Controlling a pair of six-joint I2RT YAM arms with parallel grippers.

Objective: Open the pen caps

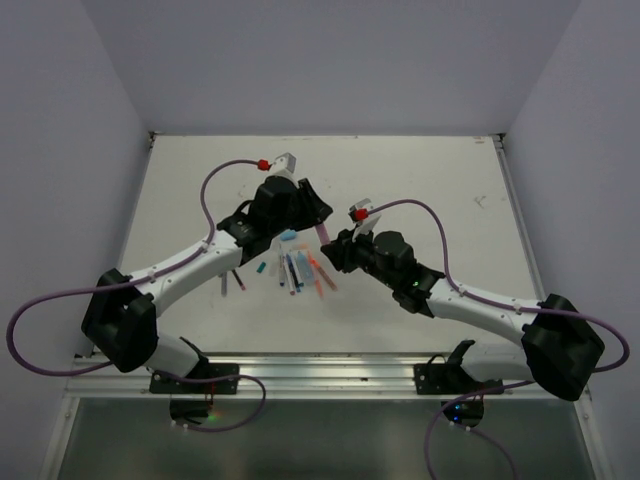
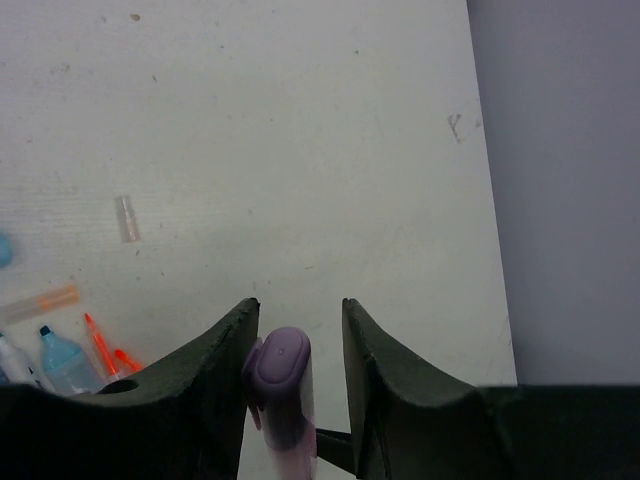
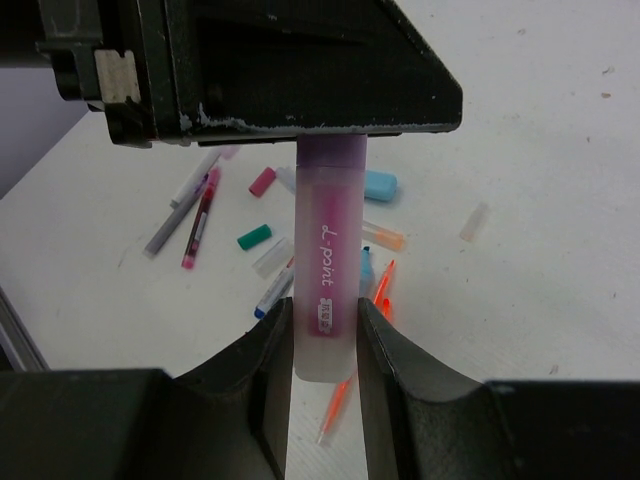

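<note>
Task thing: pink pen (image 3: 325, 250), held in the air over the middle of the desk (image 1: 420, 170), purple cap (image 2: 280, 365) on.
Right claw (image 3: 325, 318): clenched on the pen's frosted barrel.
Left claw (image 2: 298, 318): jaws flank the purple cap, one touching and a gap showing at the other. Firm grip cannot be told.
Done: judged partly done. A teal cap (image 3: 253, 237), light blue cap (image 3: 380, 185) and red cap (image 3: 262, 181) lie detached among the loose pens (image 1: 295, 270), between desk centre and near edge.
Left: this cap to pull. The grey pen (image 3: 175, 215) and dark red pen (image 3: 200, 215) look capped, though that is uncertain.
Containers: none in view.
</note>
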